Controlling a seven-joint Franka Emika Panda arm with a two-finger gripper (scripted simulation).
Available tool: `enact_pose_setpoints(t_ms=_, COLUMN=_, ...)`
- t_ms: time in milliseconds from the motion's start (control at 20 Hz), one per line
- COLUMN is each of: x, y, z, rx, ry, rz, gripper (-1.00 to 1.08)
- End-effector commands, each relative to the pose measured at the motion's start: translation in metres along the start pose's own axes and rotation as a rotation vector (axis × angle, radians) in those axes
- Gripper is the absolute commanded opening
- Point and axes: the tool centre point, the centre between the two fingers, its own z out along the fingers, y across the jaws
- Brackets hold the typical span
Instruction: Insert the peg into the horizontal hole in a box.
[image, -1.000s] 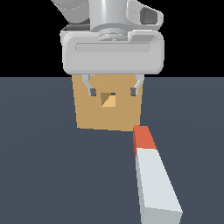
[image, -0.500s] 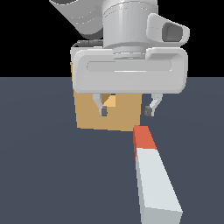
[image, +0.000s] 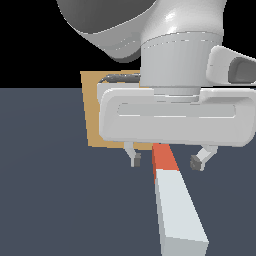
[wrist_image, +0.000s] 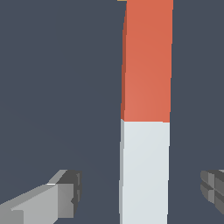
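- Peg (image: 172, 200) lies flat on the dark floor (image: 50, 200), long axis running from the camera toward the box (image: 95, 115), orange-red end at the box side.
- Square section, pale grey-white with a shorter orange-red tip.
- Gripper (image: 167, 161) hovers over the colour joint, fingers (wrist_image: 52, 201) spread wide either side of peg, clear gaps, nothing held.
- Box upright behind, mostly hidden by the arm; hole not visible.
- Bare floor both sides of peg.

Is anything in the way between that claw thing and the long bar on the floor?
Nothing visible. The open gripper straddles the peg, one finger on each side, with only bare floor between them.
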Motion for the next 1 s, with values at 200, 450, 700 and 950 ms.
enact_pose_setpoints(t_ms=200, x=-0.011, y=0.011, z=0.012, rx=0.0, ry=0.006, rz=0.019, gripper=1.0)
enact_pose_setpoints(t_ms=450, x=-0.013, y=0.012, z=0.013, rx=0.001, ry=0.006, rz=0.022, gripper=1.0)
enact_pose_setpoints(t_ms=700, x=-0.013, y=0.012, z=0.023, rx=0.001, ry=0.006, rz=0.022, gripper=1.0)
enact_pose_setpoints(t_ms=950, x=-0.013, y=0.011, z=0.05, rx=0.0, ry=0.006, rz=0.022, gripper=1.0)
